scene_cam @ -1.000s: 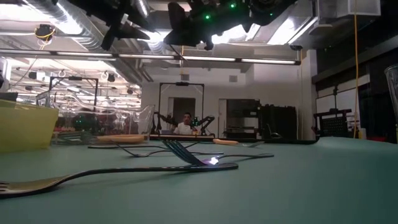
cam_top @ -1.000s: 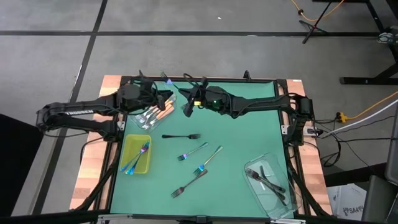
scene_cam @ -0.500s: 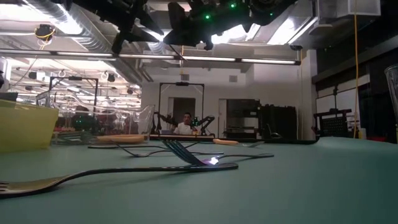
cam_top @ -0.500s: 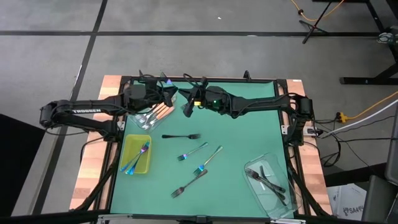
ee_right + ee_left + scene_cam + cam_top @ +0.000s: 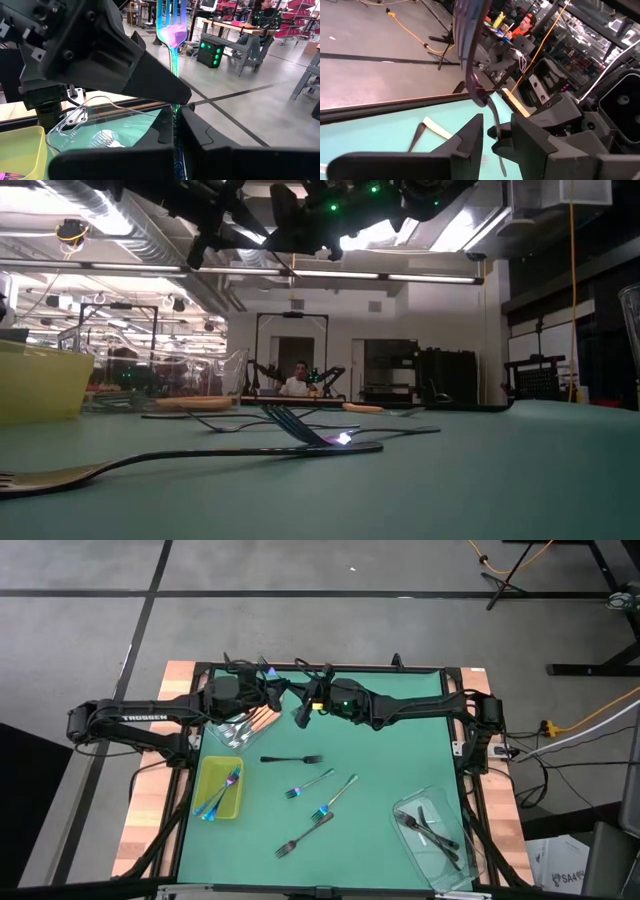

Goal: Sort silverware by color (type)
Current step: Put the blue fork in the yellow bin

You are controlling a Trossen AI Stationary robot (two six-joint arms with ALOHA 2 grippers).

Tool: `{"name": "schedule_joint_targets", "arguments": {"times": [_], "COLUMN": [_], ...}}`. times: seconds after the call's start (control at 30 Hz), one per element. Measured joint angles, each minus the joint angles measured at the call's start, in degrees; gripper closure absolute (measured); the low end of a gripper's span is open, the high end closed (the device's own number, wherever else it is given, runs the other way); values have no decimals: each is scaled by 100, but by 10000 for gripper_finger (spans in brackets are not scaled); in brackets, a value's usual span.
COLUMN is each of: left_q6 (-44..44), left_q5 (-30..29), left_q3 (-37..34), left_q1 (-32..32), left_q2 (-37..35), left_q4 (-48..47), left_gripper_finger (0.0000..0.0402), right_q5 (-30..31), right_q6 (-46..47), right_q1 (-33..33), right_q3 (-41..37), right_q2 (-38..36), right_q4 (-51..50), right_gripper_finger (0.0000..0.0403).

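Counting four forks (image 5: 291,758) on mat

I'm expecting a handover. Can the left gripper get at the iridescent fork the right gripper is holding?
Probably yes. The right gripper holds the iridescent fork upright, clear of the table, and the left gripper has its open fingers either side of the handle, with nothing between.

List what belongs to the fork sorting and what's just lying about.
Job: iridescent fork in right claw; loose forks; orange-handled forks; dark forks; yellow-green tray; clear tub.
Lying about: orange floor cable.
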Motion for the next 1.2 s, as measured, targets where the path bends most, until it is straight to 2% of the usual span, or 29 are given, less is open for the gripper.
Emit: {"name": "schedule_joint_targets", "arguments": {"times": [0.17, 0.53, 0.8, 1.2], "left_q6": [2, 16, 219, 305], "left_q5": [2, -12, -6, -74], "left_q3": [0, 0, 0, -4], "left_q1": [0, 0, 0, 3], "left_q2": [1, 1, 1, -1], "left_q4": [-3, -3, -3, -60], "left_gripper_finger": [319, 394, 398, 398], "right_q5": [0, -6, -9, 2], "right_q6": [0, -11, -11, -17], "right_q1": [0, 0, 0, 0], "right_q3": [0, 0, 0, 0], "right_q2": [0, 2, 2, 4], "right_q4": [0, -5, -7, -59], "right_gripper_finger": [402, 402, 401, 353]}}
